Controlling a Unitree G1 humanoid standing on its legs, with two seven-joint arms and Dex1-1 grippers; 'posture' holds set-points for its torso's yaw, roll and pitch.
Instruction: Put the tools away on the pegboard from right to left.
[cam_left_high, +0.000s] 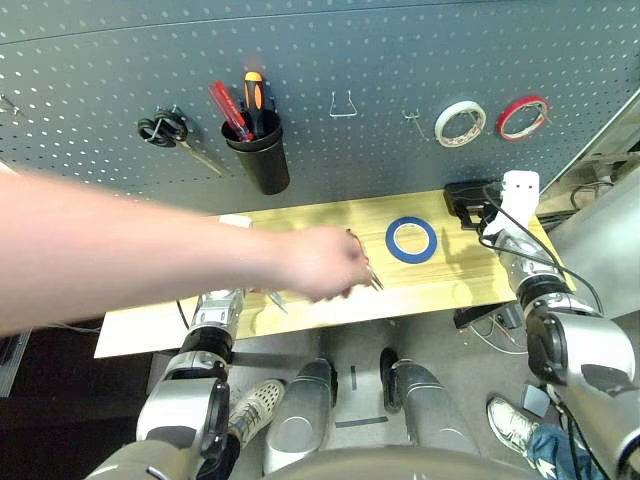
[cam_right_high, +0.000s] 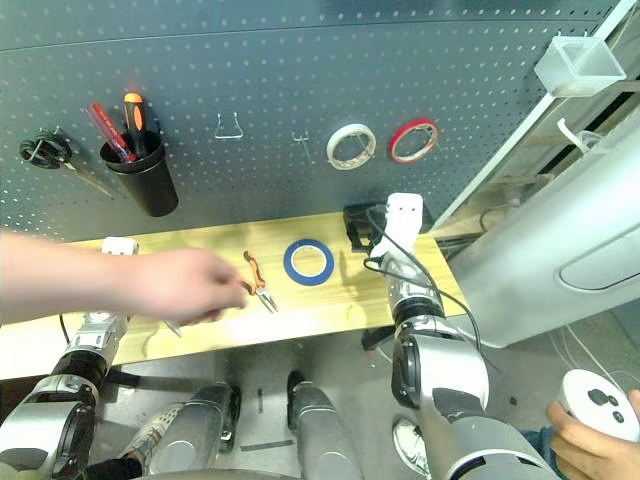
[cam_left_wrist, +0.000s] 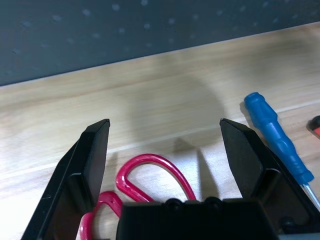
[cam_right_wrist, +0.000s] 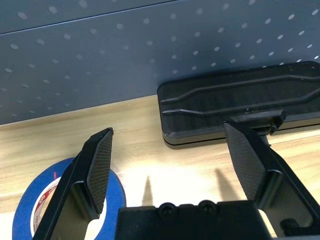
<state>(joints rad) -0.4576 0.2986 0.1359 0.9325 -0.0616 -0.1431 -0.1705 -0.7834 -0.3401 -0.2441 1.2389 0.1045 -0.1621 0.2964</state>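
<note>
Both grippers' fingers stood spread wide, nothing between them. Left gripper (cam_left_wrist: 165, 132) hung over the red-handled scissors (cam_left_wrist: 150, 172), blue-handled screwdriver (cam_left_wrist: 277, 142) just beside. Right gripper (cam_right_wrist: 167, 142) sat near the blue tape ring (cam_left_high: 411, 240) on the wooden table (cam_left_high: 440, 285). A person's hand (cam_right_high: 185, 285) was at the pliers (cam_right_high: 258, 283). Pegboard (cam_left_high: 400, 60) stood behind.

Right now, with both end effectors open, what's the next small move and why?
Probably hold both arms until the person's hand leaves the table; it is over the pliers. Then ease the open right end effector toward the blue tape ring, lying flat just beside it.
</note>
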